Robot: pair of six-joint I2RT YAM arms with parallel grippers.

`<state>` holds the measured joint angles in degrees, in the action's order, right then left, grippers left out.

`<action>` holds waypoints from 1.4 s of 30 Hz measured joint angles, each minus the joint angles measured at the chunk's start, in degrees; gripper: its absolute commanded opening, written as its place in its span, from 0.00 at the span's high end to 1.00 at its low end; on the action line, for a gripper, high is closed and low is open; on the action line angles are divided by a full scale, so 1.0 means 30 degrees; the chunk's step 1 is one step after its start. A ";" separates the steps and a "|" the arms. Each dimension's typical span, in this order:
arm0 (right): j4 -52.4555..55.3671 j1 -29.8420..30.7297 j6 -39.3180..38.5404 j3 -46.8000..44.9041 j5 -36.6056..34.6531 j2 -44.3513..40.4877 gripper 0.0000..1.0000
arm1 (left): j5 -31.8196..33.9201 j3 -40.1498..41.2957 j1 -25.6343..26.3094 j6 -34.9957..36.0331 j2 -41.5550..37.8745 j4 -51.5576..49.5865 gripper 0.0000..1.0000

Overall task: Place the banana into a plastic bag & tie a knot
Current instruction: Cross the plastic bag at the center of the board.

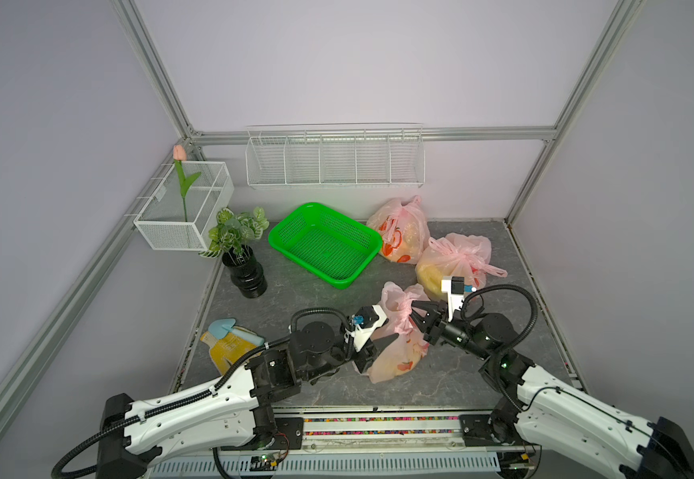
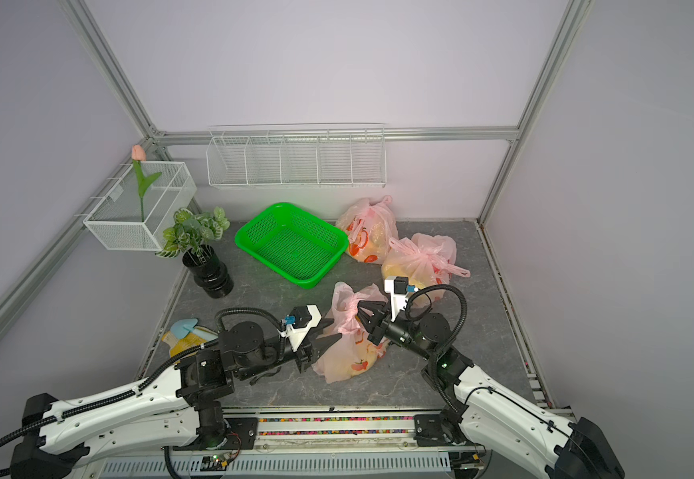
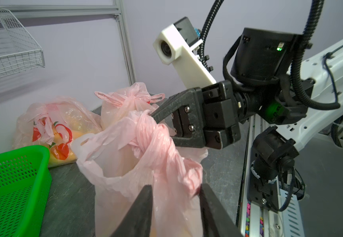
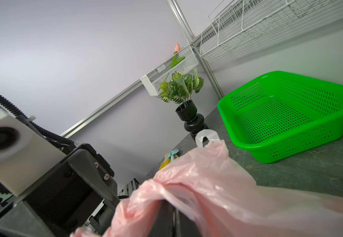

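Observation:
A pink plastic bag [image 1: 395, 361] [image 2: 347, 361] stands near the table's front, between both arms. Yellow, the banana [image 2: 368, 358], shows dimly through its film. The bag's top is twisted into a rope-like handle [image 3: 154, 135]; a second handle loop [image 3: 86, 141] [image 4: 206, 137] sticks up free. My right gripper [image 1: 414, 313] [image 2: 360, 313] [image 4: 171, 203] is shut on the twisted handle's end. My left gripper [image 1: 382, 352] [image 2: 324, 350] [image 3: 175, 186] is open, its jaws apart on either side of the bag's upper film, just below the twist.
Two other tied pink bags [image 1: 399, 232] [image 1: 453, 261] lie at the back right. A green basket [image 1: 378, 242] sits mid-table behind the bag. A black vase with a plant [image 1: 248, 273] stands at the left, a yellow packet with a blue trowel [image 1: 225, 344] at the front left.

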<state>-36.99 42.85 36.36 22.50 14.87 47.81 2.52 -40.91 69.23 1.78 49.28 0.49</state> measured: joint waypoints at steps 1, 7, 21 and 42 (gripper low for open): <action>0.0000 0.0000 -0.0044 0.0007 0.0015 0.0029 0.93 | -0.0007 -0.0015 -0.0095 -0.0007 -0.0138 0.0000 0.66; 0.0000 0.0007 -0.0131 0.0029 0.0102 0.0211 0.94 | -0.0073 -0.0561 -0.2004 -0.0284 0.0182 -0.0364 0.83; -0.0168 0.0000 -0.0109 0.0036 0.0481 0.0860 0.93 | -0.3417 -0.1872 -0.3825 -0.0495 0.3781 -0.0350 0.98; -0.0255 -0.0262 -0.0430 0.0787 0.3599 0.1843 0.93 | -0.3643 0.0270 -0.2994 -0.1377 0.2973 0.1362 0.76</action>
<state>-37.76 42.06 35.07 24.86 25.67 53.34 -8.40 -40.10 60.25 -2.35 58.19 4.58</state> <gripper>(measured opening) 0.068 0.228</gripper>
